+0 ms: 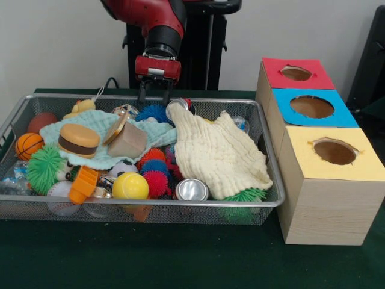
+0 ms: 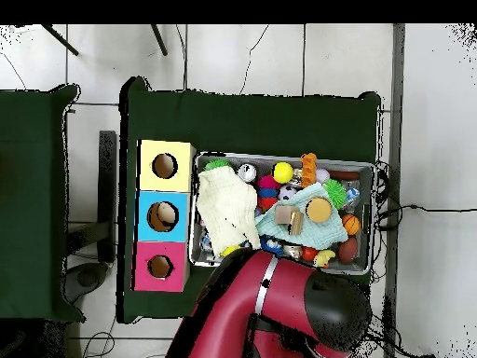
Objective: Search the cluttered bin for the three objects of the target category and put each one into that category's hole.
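Nearest the camera on the green bench (image 1: 180,265) stands the wire bin (image 1: 150,211), and along its front wall lie an orange toy (image 1: 83,183), a yellow ball (image 1: 130,186), a red spiky ball (image 1: 157,182) and an upright silver can (image 1: 192,190). At about three o'clock from the bin sits the row of wooden boxes: the yellow-topped hole (image 1: 334,152) nearest, the blue-topped hole (image 1: 311,106) behind it, the red-topped hole (image 1: 295,73) farthest.

Mid-bin, a cream cloth (image 1: 216,153) covers the right half and a mint cloth (image 1: 102,141) the left, with a toy burger (image 1: 79,139) and a tan block (image 1: 127,141) on it. A green spiky ball (image 1: 45,168) and a small basketball (image 1: 29,145) lie at nine o'clock.

At the far wall, near twelve o'clock, the end effector (image 1: 155,96) hangs with its two fingers parted and nothing between them, just above a blue spiky ball (image 1: 153,112) and beside a second can (image 1: 180,106).

The target category is not stated, so which things count cannot be told. This looks like the search-and-reach step, with no pick made yet. Next the end effector must descend onto one chosen object; the cloths may need shifting, since they likely hide others.
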Motion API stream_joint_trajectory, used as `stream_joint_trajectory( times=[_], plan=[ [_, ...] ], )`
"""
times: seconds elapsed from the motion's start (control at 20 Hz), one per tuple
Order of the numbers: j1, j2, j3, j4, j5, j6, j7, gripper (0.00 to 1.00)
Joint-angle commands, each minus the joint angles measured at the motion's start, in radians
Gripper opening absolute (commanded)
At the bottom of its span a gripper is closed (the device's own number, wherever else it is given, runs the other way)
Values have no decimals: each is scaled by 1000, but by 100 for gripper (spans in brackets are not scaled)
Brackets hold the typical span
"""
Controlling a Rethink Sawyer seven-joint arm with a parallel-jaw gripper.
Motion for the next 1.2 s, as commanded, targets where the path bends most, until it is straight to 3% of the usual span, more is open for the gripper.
stream_joint_trajectory(
  times=[0.05,0.1,0.2,0.45,0.7,0.95,1.2],
  plan=[
    [0,227,37,311,-59,649,151,100],
    [16,231,34,322,-31,591,164,100],
    [93,278,21,350,73,323,198,100],
    [137,288,-5,359,86,149,257,100],
    [111,183,-37,359,-32,346,245,100],
    [96,130,-55,363,-79,396,241,100],
    [60,36,-65,380,-150,548,216,100]
  ],
)
